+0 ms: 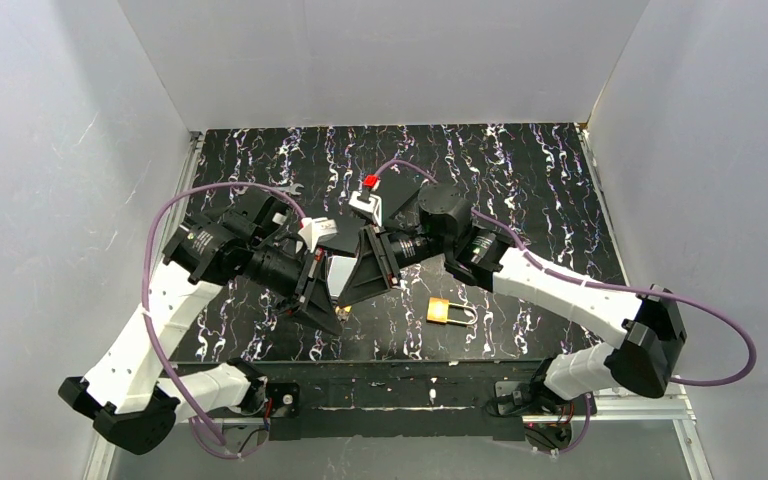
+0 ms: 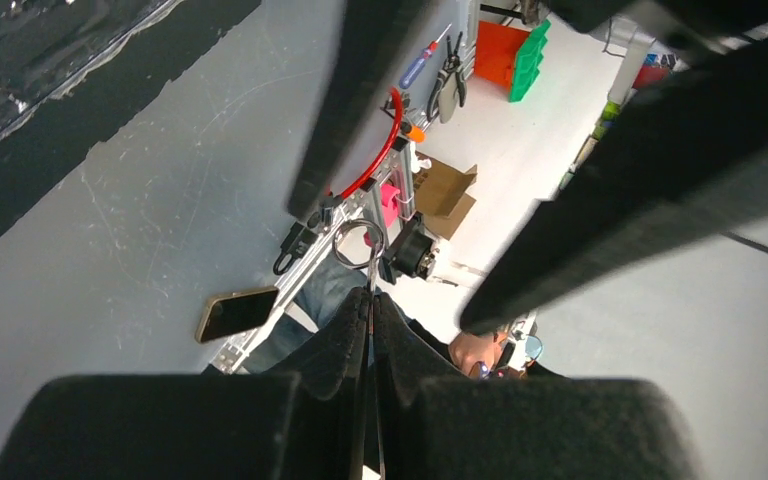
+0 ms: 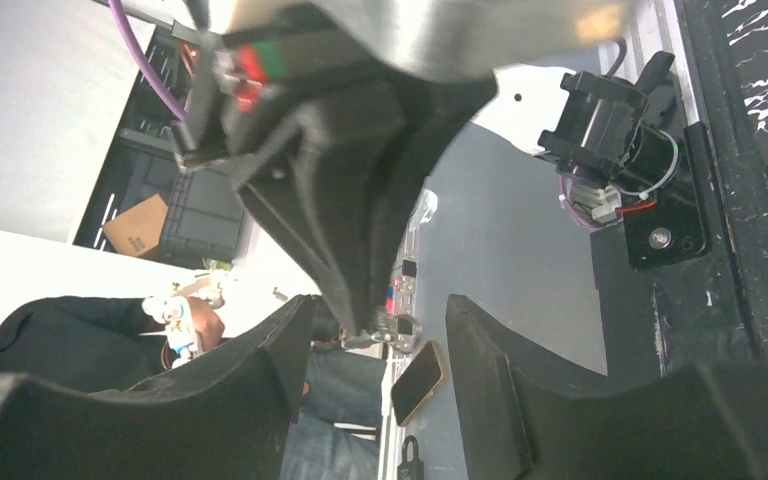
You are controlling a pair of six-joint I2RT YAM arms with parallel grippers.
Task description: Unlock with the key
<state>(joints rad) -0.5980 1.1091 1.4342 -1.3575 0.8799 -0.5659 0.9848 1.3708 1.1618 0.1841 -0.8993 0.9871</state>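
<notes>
A brass padlock (image 1: 440, 311) with a silver shackle lies on the black marbled table (image 1: 520, 180), front right of centre, with no gripper on it. My left gripper (image 1: 332, 312) is raised over the front middle, tilted toward the table's near edge. It is shut on a thin metal key (image 2: 370, 275), whose ring (image 2: 358, 240) sticks out past the fingertips. My right gripper (image 1: 352, 285) meets it from the right. It is open, and its fingers (image 3: 290, 350) stand either side of the left gripper's tip and the key (image 3: 392, 328), not touching the key.
White enclosure walls stand at the left, back and right. Beyond the near edge, the wrist views show a phone (image 2: 237, 312) on a grey floor, a seated person (image 3: 80, 340) and the left arm's base motor (image 3: 650, 180).
</notes>
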